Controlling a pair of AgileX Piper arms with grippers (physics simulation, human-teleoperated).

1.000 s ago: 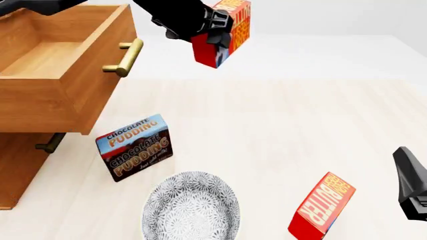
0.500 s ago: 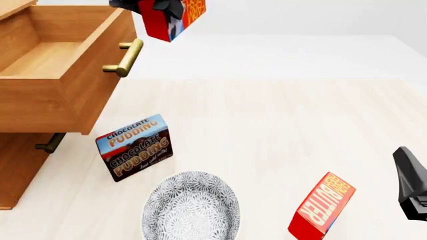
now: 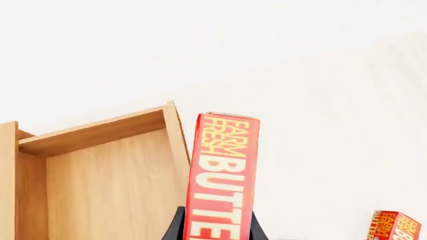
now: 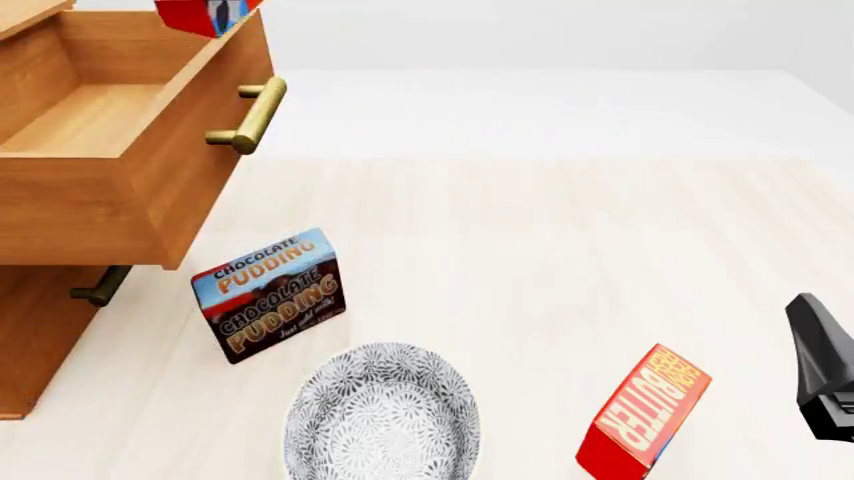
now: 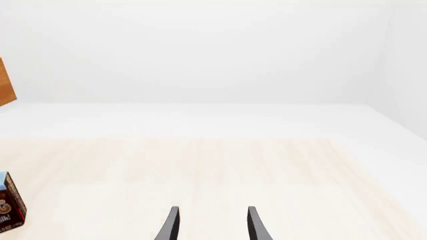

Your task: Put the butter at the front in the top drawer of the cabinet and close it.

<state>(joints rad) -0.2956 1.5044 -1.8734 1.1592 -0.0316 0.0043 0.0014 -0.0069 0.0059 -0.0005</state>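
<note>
My left gripper (image 3: 215, 233) is shut on a red butter carton (image 3: 223, 175), held upright between its two black fingers. In the front view only the carton's lower corner (image 4: 207, 14) shows at the top edge, above the back right corner of the top drawer (image 4: 94, 120), which is pulled open and empty. In the left wrist view the drawer's inside (image 3: 113, 185) lies just beside the carton. A second butter carton (image 4: 643, 412) stands tilted at the front right of the table. My right gripper (image 5: 212, 225) is open and empty, next to that carton.
The cabinet (image 4: 34, 330) stands at the left, its lower drawer handle (image 4: 100, 285) under the open drawer, whose brass handle (image 4: 251, 115) juts right. A chocolate pudding box (image 4: 271, 293) stands near the cabinet. A patterned bowl (image 4: 380, 412) sits at the front.
My left gripper has carried the butter carton left and up, from right of the drawer handle to above the open drawer. The arm has left the front view. The right arm has not moved.
</note>
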